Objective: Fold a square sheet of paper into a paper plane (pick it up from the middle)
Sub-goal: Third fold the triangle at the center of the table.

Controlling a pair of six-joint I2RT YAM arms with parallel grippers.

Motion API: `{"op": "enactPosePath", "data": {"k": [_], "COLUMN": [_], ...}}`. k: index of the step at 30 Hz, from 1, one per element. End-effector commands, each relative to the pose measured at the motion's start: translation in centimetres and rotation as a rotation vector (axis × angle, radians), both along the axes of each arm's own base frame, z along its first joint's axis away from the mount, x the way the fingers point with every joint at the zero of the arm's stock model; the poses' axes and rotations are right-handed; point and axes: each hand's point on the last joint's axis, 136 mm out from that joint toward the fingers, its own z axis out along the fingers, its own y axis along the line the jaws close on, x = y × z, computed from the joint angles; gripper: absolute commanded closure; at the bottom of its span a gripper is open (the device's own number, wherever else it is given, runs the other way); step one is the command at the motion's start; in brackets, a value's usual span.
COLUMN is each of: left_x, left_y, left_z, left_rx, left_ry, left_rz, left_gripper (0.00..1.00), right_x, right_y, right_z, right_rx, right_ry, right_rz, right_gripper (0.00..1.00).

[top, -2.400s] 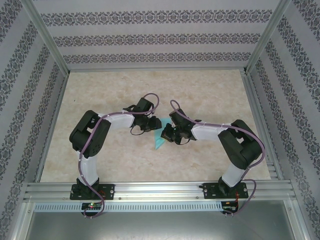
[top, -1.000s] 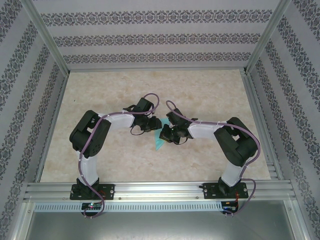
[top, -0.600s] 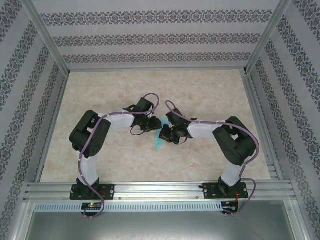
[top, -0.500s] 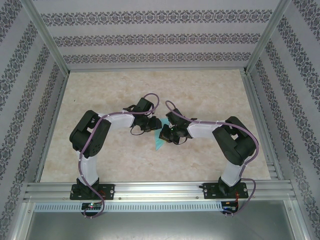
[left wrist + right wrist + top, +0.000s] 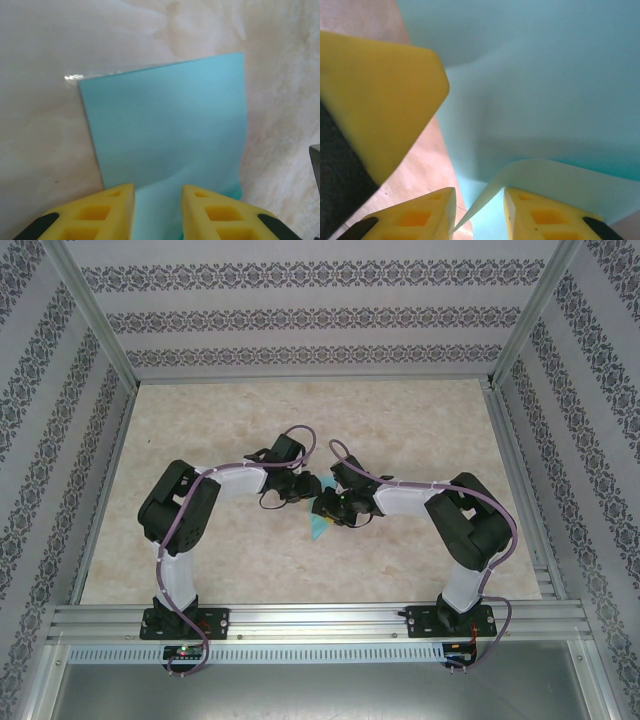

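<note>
The turquoise sheet of paper (image 5: 165,125) lies on the marbled table and is folded, with straight top and side edges. From above, its pointed lower end (image 5: 320,529) and part of its upper end show around the two grippers. My left gripper (image 5: 157,192) stands over its near part, fingers apart, with paper running under the gap. My right gripper (image 5: 479,197) is open; a curled paper flap (image 5: 560,180) rises between its fingers above the flat sheet (image 5: 545,75). A left finger (image 5: 380,100) looms close by. The two grippers (image 5: 308,490) (image 5: 326,504) almost touch at mid-table.
The marbled tabletop (image 5: 400,420) stretches behind and to both sides of the arms. Patterned walls (image 5: 300,320) and an aluminium frame (image 5: 320,618) enclose it.
The right gripper's fingers have parted, leaving the paper flap loose between them. The right wrist has crept slightly left, covering more of the paper. The left arm has barely moved.
</note>
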Motion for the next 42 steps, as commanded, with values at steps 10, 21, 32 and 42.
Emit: {"op": "enactPosePath", "data": {"k": [10,21,32,42], "left_x": [1.5,-0.6,-3.1,-4.9], "left_y": [3.8,2.6,0.4,-1.0], "left_z": [4.8,4.0,2.9,0.8], "left_rx": [-0.049,-0.118,-0.145,-0.103], "left_ry": [-0.077,-0.034,0.009,0.063], "left_rz": [0.096,0.036,-0.032,-0.072], "left_gripper": [0.68,0.68,0.8,0.91], "right_x": [-0.4,-0.6,-0.6,-0.5], "right_y": [-0.3,-0.6,-1.4,-1.4], "right_z": [-1.9,-2.0,-1.8,-1.9], "right_rx": [-0.056,-0.066,-0.084,-0.083], "right_ry": [0.007,0.003,0.002,0.007], "right_rz": [0.026,0.029,0.014,0.011], "right_gripper": [0.6,0.59,0.89,0.93]}}
